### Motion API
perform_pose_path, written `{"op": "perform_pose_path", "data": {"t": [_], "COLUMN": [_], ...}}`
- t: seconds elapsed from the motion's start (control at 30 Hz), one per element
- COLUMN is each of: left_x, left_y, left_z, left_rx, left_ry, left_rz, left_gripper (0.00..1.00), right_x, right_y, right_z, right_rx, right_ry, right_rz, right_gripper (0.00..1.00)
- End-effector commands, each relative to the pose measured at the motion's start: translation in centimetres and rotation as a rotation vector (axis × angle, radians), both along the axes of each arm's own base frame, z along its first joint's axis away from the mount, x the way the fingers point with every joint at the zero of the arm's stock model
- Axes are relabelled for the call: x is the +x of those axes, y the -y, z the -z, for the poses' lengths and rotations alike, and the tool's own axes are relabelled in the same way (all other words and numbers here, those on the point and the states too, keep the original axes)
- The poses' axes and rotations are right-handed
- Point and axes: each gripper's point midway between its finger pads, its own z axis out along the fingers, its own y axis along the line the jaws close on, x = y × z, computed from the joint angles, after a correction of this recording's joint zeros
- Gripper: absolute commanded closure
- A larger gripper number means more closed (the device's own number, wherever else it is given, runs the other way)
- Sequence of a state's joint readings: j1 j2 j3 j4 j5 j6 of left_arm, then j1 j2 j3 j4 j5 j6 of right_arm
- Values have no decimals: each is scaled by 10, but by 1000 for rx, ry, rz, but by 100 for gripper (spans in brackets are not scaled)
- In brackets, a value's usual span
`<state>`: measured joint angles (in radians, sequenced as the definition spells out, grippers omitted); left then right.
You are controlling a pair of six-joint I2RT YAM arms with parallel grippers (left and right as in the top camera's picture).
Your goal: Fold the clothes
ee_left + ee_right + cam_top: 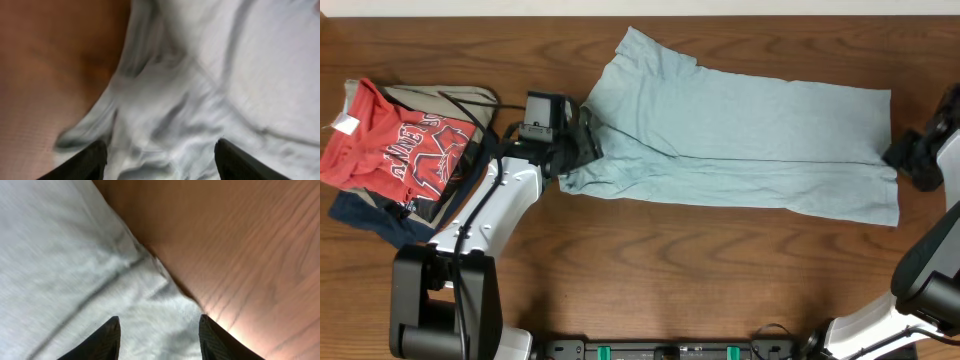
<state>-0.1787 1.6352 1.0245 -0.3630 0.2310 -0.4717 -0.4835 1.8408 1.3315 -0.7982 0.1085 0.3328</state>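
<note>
Wooden table (650, 270), pale blue T-shirt (760, 130) spread flat, red shirt (400, 140) seen only overhead, wrist views revealing left gripper (161, 145) and right gripper (159, 319) unclenched over opposite T-shirt ends.

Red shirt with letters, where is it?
In the overhead view, the red shirt tops a clothes pile at the table's far left, just left of the left arm and the pale blue T-shirt.
</note>
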Motion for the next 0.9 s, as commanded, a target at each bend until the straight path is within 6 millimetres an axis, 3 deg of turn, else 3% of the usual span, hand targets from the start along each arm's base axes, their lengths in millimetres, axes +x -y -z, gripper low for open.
{"op": "perform_pose_path", "data": {"t": [0.0, 0.17, 0.37, 0.53, 0.67, 0.8, 0.87], "left_x": [-16, -38, -49, -54, -54, -53, -55], "left_y": [-5, -12, -22, -26, -26, -26, -31], "left_z": [13, 23, 39, 56, 62, 65, 67], "left_rx": [29, 81, 130, 144, 140, 138, 167], "left_ry": [-83, -164, -192, -175, -151, -140, -141], "left_rz": [2, 42, 25, 17, 16, 15, 3], "left_gripper": [29, 29, 28, 29, 39, 62, 70], "right_x": [-19, -43, -65, -69, -69, -72, -73], "right_y": [-4, -13, -15, -15, -15, -17, -17], "right_z": [15, 40, 59, 65, 65, 65, 65], "right_rx": [17, 28, 17, 16, 15, 21, 24], "right_ry": [-53, -123, -181, -182, -180, -192, -198], "right_rz": [17, 22, 38, 42, 42, 41, 41], "right_gripper": [51, 51, 53, 58, 64, 83, 87]}}
